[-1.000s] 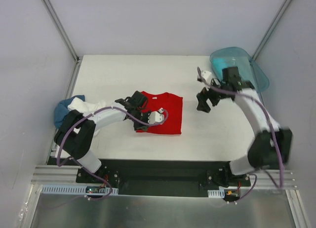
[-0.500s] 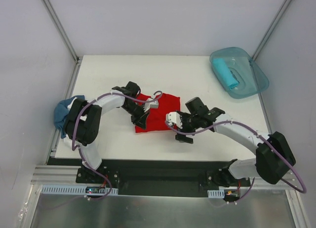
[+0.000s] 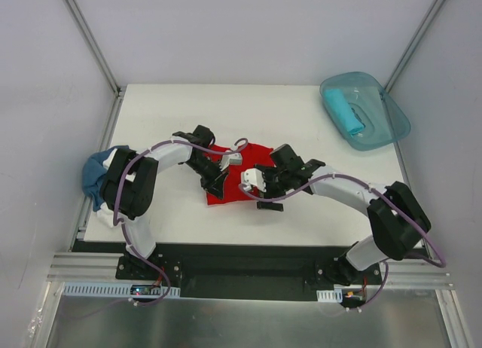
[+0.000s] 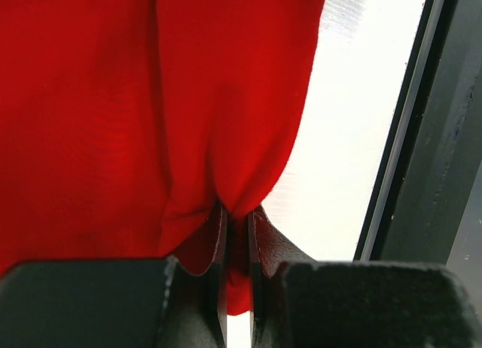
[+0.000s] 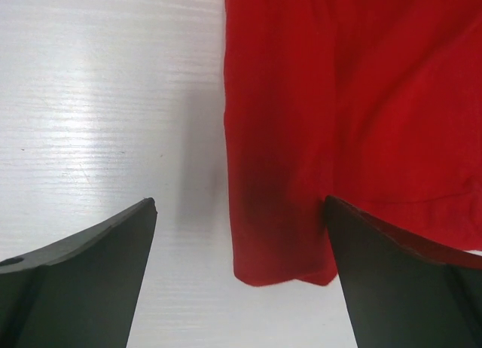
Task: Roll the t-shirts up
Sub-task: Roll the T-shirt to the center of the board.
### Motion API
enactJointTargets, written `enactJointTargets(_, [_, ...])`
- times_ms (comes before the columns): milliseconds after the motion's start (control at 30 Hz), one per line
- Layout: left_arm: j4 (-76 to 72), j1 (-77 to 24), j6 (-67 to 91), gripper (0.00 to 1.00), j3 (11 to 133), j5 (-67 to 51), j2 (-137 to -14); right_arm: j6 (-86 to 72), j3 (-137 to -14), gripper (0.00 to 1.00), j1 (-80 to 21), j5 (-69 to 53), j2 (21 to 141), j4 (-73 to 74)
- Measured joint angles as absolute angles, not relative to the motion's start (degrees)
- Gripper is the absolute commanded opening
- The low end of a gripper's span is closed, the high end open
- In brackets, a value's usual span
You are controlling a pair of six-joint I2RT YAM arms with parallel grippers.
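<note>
Red t-shirt [image 4: 113,99] cloth is bunching in my left gripper [image 4: 237,231], pinched tight to anchor it, while my right gripper [image 5: 239,220] is hovering spread wide (holding nothing) astride another corner.

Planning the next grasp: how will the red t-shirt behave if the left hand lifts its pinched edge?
Probably floppy: the red t-shirt puckers into folds where the left hand pinches it. Likely light: it lies thin and flat on the table. It should drape.
</note>
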State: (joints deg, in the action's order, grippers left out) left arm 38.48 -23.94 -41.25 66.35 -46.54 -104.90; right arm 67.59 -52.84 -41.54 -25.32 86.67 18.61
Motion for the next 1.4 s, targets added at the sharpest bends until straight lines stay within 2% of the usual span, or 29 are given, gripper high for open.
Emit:
enactJointTargets(100, [38.5,-23.9,-41.1,0.0,66.4,-46.7,-104.9,68.8,-53.3,0.89,-41.7,-25.3,89.4,18.6])
enactJointTargets(133, [38.5,-23.9,-41.1,0.0,66.4,-46.8,-104.9,69.2,-53.5,0.76,-41.8,-25.1,90.3,18.6])
enactJointTargets(200, [38.5,-23.8,-41.0,0.0,66.4,-47.3,-105.0,70.1,-54.0,0.66,-41.9,-24.5,92.0,18.7])
enactJointTargets(233, [38.5,-23.6,-41.0,0.0,66.4,-47.5,-105.1,70.5,-54.3,0.55,-42.0,-24.3,92.9,18.7])
enactJointTargets(300, [38.8,-23.5,-41.1,0.0,66.4,-47.9,-105.3,71.4,-55.1,0.45,-42.2,-23.5,94.3,18.6])
enactJointTargets(333, [39.0,-23.2,-41.1,0.0,66.4,-48.1,-105.5,71.6,-56.1,0.33,-42.4,-23.1,95.2,18.9])
enactJointTargets(433, [40.4,-22.4,-41.1,0.0,66.8,-49.0,-106.3,72.4,-59.7,0.24,-42.5,-22.8,97.8,21.4])
enactJointTargets(567, [43.7,-20.6,-41.1,0.0,68.6,-50.7,-107.6,74.5,-66.0,0.21,-41.9,-24.9,100.7,29.4])
enactJointTargets(733, [51.0,-19.5,-42.3,0.0,72.7,-53.8,-110.2,79.3,-77.9,0.19,-39.3,-31.4,107.0,46.9])
enactJointTargets(900, [57.5,-19.8,-44.5,0.0,76.9,-57.0,-114.0,83.8,-84.4,0.2,-36.0,-37.1,113.5,60.6])
enactJointTargets(1233, [68.1,-18.5,-47.6,0.0,84.3,-58.5,-125.1,85.1,-96.4,0.22,-32.6,-43.5,127.6,71.8])
enactJointTargets(1400, [67.8,-16.7,-45.5,0.12,84.4,-57.5,-125.6,84.4,-105.4,0.24,-32.0,-44.6,134.1,76.0])
